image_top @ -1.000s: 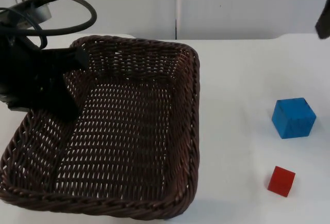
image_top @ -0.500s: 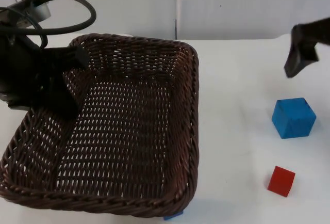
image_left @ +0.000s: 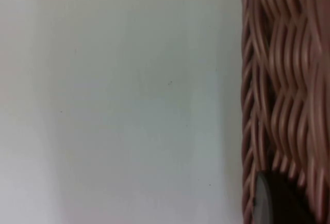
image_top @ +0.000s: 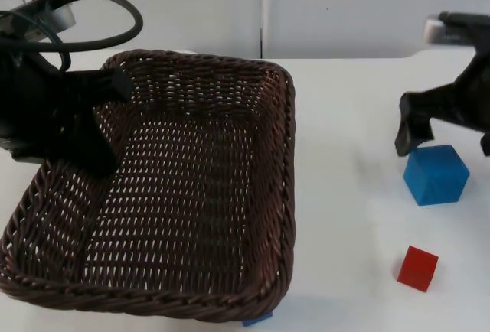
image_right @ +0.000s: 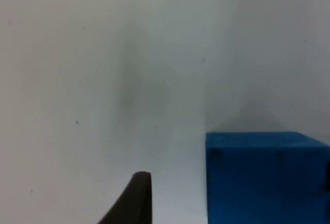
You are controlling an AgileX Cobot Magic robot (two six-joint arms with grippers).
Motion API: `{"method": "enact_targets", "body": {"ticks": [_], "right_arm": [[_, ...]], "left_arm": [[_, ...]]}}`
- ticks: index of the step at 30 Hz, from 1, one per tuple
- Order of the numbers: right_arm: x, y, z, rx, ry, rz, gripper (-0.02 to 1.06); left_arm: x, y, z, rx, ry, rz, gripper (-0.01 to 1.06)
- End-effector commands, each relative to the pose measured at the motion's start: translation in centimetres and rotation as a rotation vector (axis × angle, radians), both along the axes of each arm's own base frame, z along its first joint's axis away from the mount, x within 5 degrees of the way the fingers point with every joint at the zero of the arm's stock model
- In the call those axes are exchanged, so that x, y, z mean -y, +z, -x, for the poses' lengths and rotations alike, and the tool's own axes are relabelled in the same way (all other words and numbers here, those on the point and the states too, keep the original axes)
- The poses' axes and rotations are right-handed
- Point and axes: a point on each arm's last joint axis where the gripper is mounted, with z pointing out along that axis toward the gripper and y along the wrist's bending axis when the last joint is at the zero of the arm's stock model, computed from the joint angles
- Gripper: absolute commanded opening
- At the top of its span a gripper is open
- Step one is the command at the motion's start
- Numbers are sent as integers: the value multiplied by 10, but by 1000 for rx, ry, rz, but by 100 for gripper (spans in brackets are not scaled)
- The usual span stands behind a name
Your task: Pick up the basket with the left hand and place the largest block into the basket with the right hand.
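Left hand (image_top: pixel 96 129) gripping the left rim of the basket (image_top: pixel 230 194), lifted off the table (image_top: pixel 344 118), right hand (image_top: pixel 448 144) spread wide over the blue block (image_top: pixel 436 174), fingers either side, red block (image_top: pixel 418 268) nearby

dark brown woven basket (image_top: pixel 191 194), blue block (image_top: pixel 436 174), red block (image_top: pixel 418 268), white table (image_top: pixel 344 118).

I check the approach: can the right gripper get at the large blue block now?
Probably yes: the right gripper hangs open just over the blue block, and nothing stands between them.
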Motion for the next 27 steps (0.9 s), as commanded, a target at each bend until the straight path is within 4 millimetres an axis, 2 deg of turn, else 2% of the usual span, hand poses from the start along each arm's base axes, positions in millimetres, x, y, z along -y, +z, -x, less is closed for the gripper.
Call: {"method": "enact_targets", "body": {"ticks": [1, 10, 18, 20, 22, 23, 27], "right_arm": [[-4, -3, -4, 24, 0, -8, 105], [-5, -32, -9, 15, -2, -4, 105], [-5, -37, -9, 8, -5, -4, 104], [-5, -37, -9, 8, -5, -4, 101], [-5, -37, -9, 8, -7, -6, 93], [-5, -37, -9, 8, -7, -6, 93], [-5, -37, -9, 7, -10, -8, 71]], "left_arm": [[2, 6, 1, 17, 10, 18, 0], [2, 6, 1, 18, 11, 18, 0], [2, 6, 0, 24, 14, 17, 0], [2, 6, 0, 25, 15, 16, 0], [2, 6, 0, 27, 16, 16, 0], [2, 6, 0, 27, 16, 16, 0], [2, 6, 0, 29, 17, 16, 0]]}}
